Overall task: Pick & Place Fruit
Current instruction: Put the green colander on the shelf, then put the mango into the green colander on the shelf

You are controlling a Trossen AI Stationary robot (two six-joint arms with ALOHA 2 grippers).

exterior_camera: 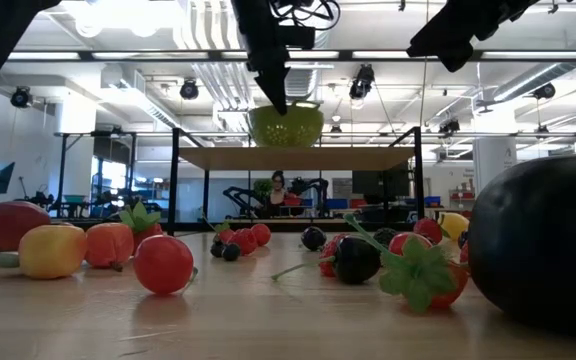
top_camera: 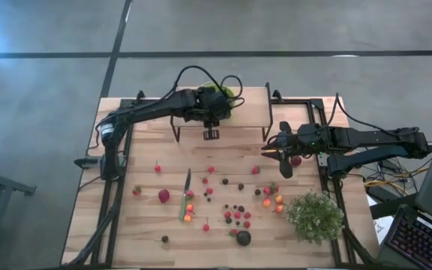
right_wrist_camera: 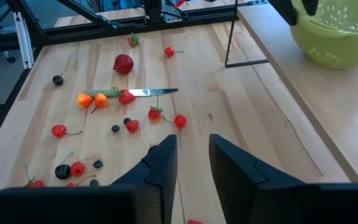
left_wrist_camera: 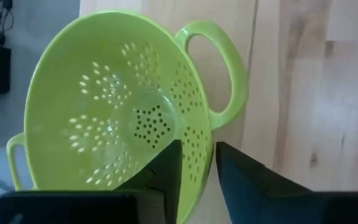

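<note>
Left tool (left_wrist_camera: 197, 171) over the green colander (left_wrist_camera: 117, 106) on the raised shelf (top_camera: 250, 105), fingers slightly spread, empty. Right tool (right_wrist_camera: 192, 158) above the worktop (right_wrist_camera: 241, 112) – narrow gap, pinching nothing. Fruit (top_camera: 227, 202) scattered on the worktop around the knife (top_camera: 185, 193), beside the plant (top_camera: 315, 216)

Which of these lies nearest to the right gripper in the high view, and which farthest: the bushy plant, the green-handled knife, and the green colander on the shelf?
From the right gripper:
1. The bushy plant, at the table's near right corner.
2. The green colander, on the raised shelf under the left gripper.
3. The green-handled knife, left of centre among the fruit.
</note>
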